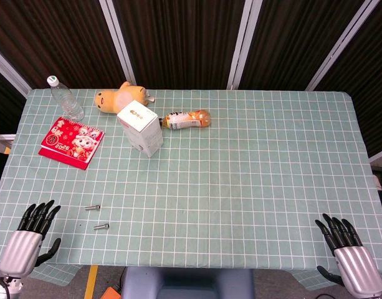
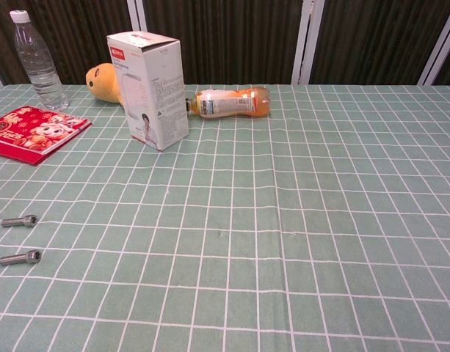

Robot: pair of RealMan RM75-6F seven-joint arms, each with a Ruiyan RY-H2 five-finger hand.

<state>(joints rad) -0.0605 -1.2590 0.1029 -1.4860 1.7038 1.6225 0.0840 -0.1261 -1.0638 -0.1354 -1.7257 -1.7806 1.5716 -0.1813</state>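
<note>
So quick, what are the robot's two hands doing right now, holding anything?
Left hand: open, holding nothing, fingers spread near two small metal bolts.
Right hand: open, holding nothing, at the green checked tablecloth edge.

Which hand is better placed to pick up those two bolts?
Probably the left hand: open, it sits right beside both bolts. The right hand sits across the table.

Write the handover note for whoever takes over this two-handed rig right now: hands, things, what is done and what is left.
Left hand: open, holds nothing, at the near left table edge.
Right hand: open, holds nothing, at the near right edge.
Nearest the left hand: two bolts, lying apart on the green checked tablecloth.
Far left: white carton upright, orange drink bottle on its side, water bottle upright, red booklet, plush toy.
Done: nothing gripped. Left: everything.
</note>
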